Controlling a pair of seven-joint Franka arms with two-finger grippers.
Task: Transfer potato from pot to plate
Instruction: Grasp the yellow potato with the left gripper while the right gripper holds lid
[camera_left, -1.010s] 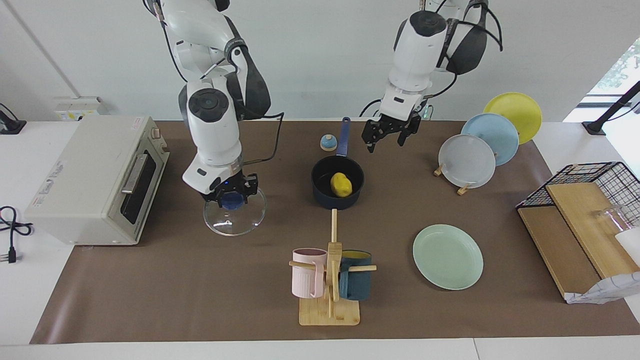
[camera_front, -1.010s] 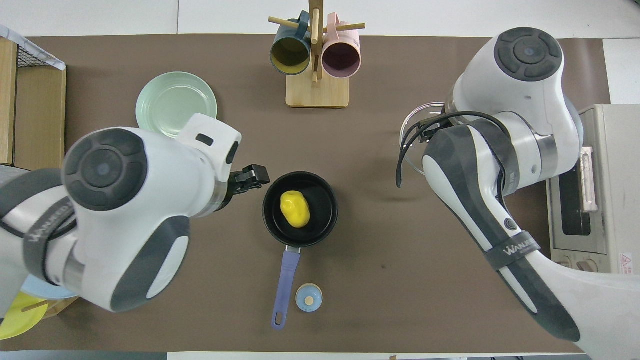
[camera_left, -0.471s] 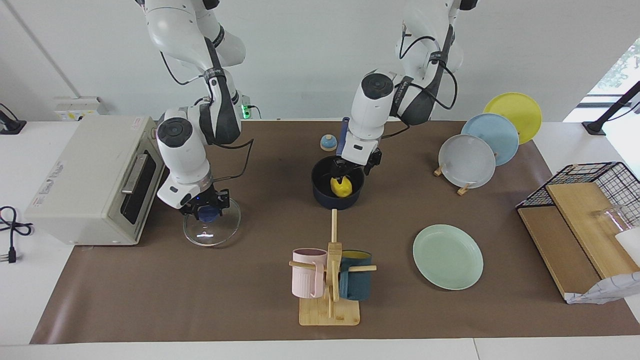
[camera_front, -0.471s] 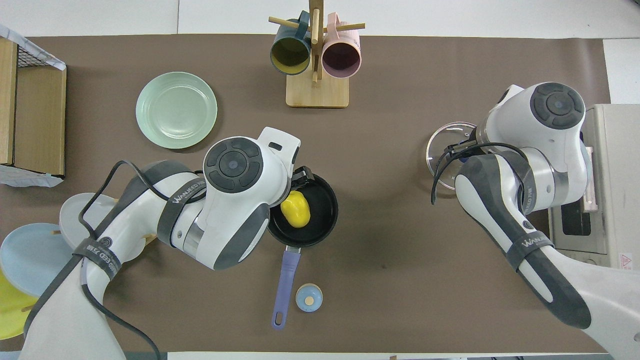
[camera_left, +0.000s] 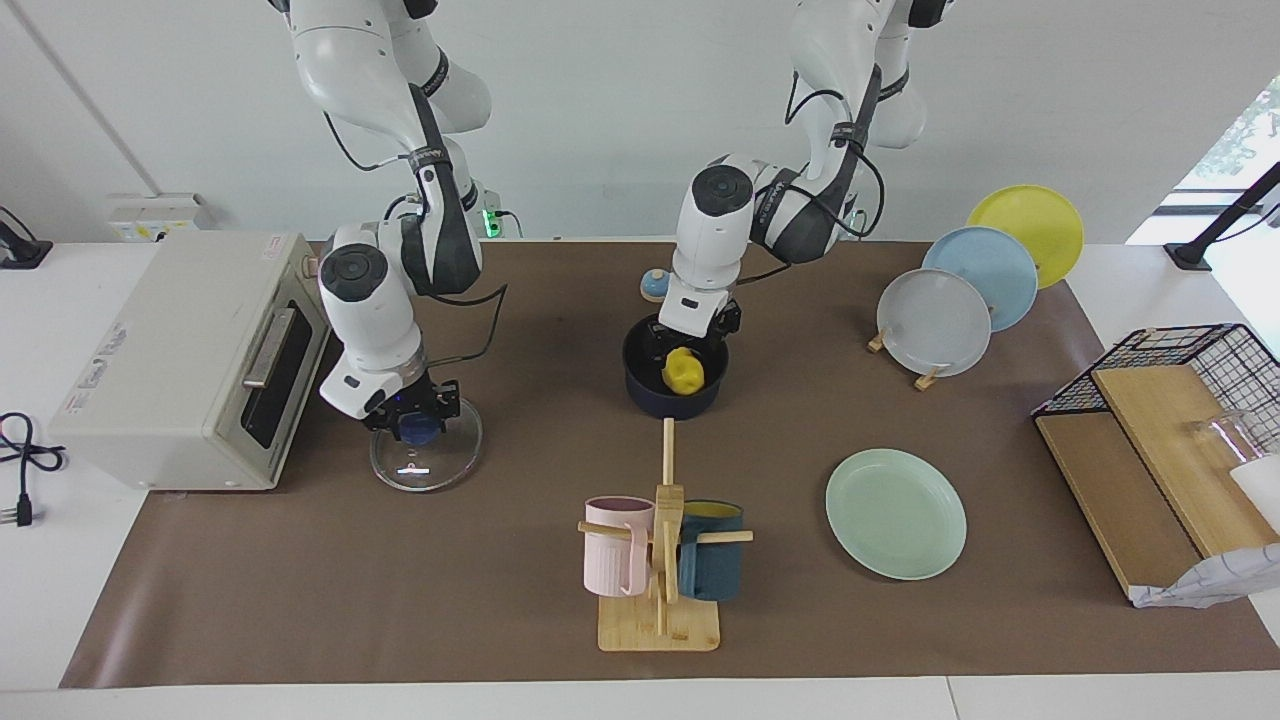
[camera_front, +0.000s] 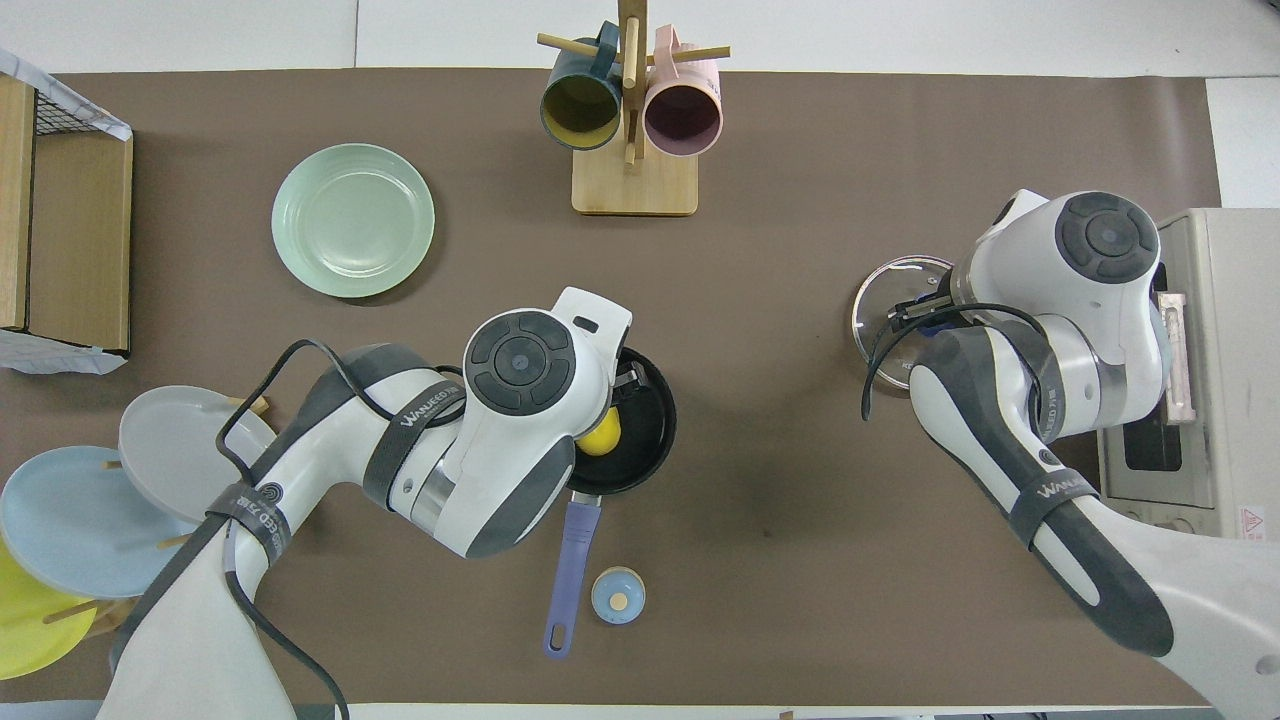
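Observation:
The yellow potato lies in the navy pot at the table's middle; in the overhead view the potato shows only partly under my left wrist, inside the pot. My left gripper is just above the pot, close to the potato. The mint-green plate lies farther from the robots, toward the left arm's end; it also shows in the overhead view. My right gripper is shut on the blue knob of a glass lid held just above the mat beside the oven.
A mug rack with a pink and a dark blue mug stands farther out than the pot. A toaster oven is at the right arm's end. A small blue dome sits by the pot handle. Grey, blue and yellow plates and a wire basket are at the left arm's end.
My left gripper came down from beside the pot to just above it, close to the potato. My right gripper carried the glass lid toward the oven and lowered it towards the mat.

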